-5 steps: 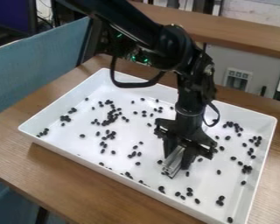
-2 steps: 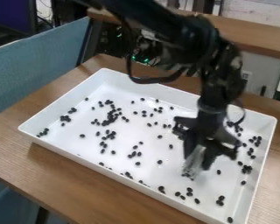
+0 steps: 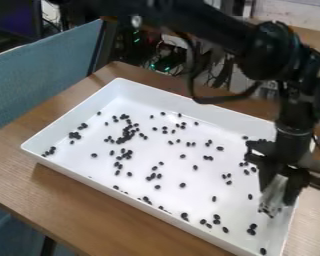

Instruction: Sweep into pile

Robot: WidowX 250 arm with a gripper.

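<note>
Across the foreground we list one wooden table (image 3: 89, 216), and on it one white tray (image 3: 156, 212), shallow and straight-walled, its long axis running from upper left to lower right.

Inside the tray we count many black beans (image 3: 217, 217), loose and unpiled: a few by the near corner, a broken row along the near wall, the thickest cluster left of centre, small groups toward the left end.

Over the tray's right end we enter one black gripper (image 3: 275, 196), its fingers closed on a pale tool (image 3: 274, 192). The tool's long axis runs steeply downward, leaning slightly, with the lower end pointing to the lower left, down at the tray floor beside some beans; contact with them we cannot tell. The gripper and the black arm (image 3: 273, 50) stand in front of the tray's right wall and hide part of it.

Beyond the table we note, at left, one blue fabric panel (image 3: 42, 70); behind it, a tangle of wires (image 3: 164, 56) with green lights, and a dark screen (image 3: 12, 17) at upper left.
</note>
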